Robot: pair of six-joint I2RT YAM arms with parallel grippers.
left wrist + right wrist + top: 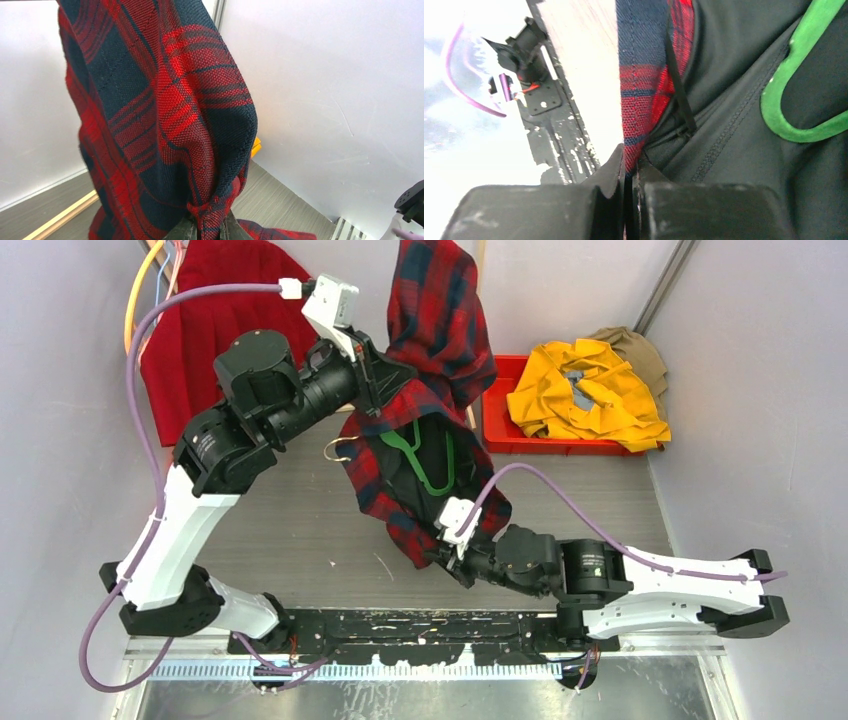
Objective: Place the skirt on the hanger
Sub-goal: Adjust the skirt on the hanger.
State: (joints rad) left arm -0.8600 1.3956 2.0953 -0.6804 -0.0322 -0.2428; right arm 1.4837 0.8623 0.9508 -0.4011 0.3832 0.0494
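Both arms are on the skirt [200, 340]; another garment lies bright red and pleated in the far left corner, against the left wall and partly hidden behind the left arm's elbow, well apart from both claws. Both arms are holding the red-and-black plaid skirt. The left claw [372, 380] is clenched on a bunched fold of it and holds it above the table [280, 530], so the cloth rises in a tall drape toward the far wall; in its wrist view the fingers [186, 231] pinch a tight knot of plaid at the bottom edge. The right claw [437, 552] is clamped on the near edge of the same skirt, its two fingers [609, 175] pressed together on the plaid border where it meets the black lining. The skirt hangs open between them, showing that dark lining and a green hanger [425, 455] lying inside it. Just left of the skirt's edge, a thin cream hook shows over the table, part of the hanger [342, 448]; much of the rest shows green against the dark lining, but I cannot tell how it lies. At the far right a red bin [500, 430] holds a yellow garment [585, 390], with a brown one [630, 345] behind it.
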